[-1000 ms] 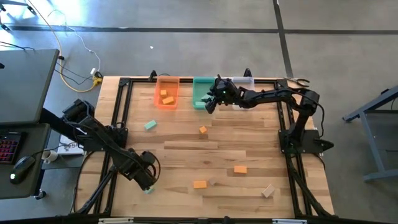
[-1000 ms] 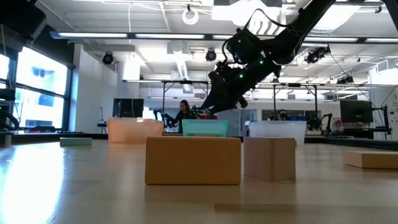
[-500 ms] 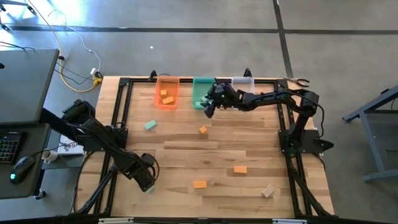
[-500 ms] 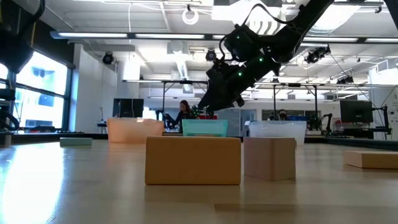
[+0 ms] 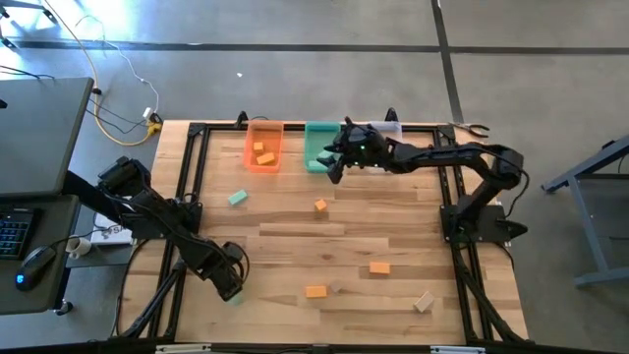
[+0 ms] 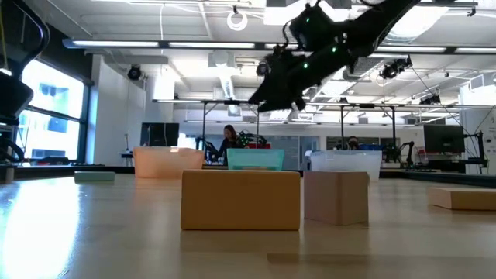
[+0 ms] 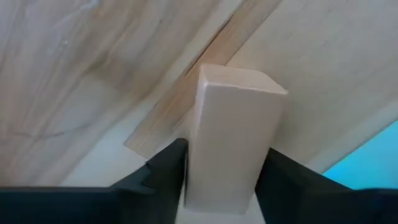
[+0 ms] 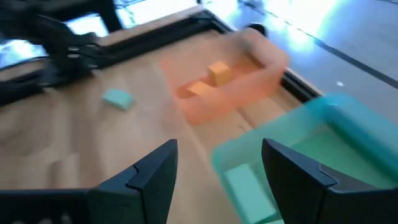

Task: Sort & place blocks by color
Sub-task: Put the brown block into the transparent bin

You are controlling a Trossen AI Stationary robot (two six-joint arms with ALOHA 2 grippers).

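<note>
The left end effector (image 7: 227, 180), at the desk's (image 5: 295, 221) near-left corner, pinches a pale wood block (image 7: 233, 134). The right end effector (image 8: 217, 171), fingers spread and empty, hovers over the green bin (image 5: 318, 147) at the far edge.

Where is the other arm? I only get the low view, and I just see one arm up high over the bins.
Observer: From above, the left end effector is low over the left side of the table, at the edge farthest from the bins.
Operator: Has it got a block?
Observer: Yes. Its wrist view shows its fingers against both sides of a pale wood block.
Operator: What's inside the orange bin? I only see its side.
Observer: From above, the orange bin holds two orange blocks.
</note>
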